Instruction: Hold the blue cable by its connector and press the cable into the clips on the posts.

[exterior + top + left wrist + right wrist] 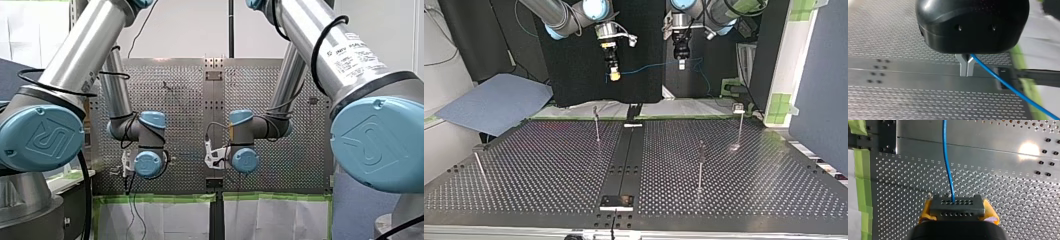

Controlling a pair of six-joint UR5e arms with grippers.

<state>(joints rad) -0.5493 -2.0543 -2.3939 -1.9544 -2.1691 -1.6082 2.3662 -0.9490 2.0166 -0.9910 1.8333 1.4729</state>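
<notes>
The yellow pads (pixel 926 213) of my right gripper (pixel 958 216) are clamped on the dark grey perforated connector block (pixel 957 205). This fixes one end of the thin blue cable (pixel 948 165). The metal fingers (pixel 963 67) of my left gripper (pixel 966 72) are pressed together on the cable further along, so the span hangs nearly straight above the perforated metal table (pixel 549 165). The slim metal posts (pixel 597 125) stand below, well apart from it. I judge that no clip is filled yet.

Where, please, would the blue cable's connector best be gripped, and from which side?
Grip the connector across its two short ends, coming from behind, opposite the face where the blue cable leaves. That keeps the jaws off the cable; my right gripper holds it so.
</notes>
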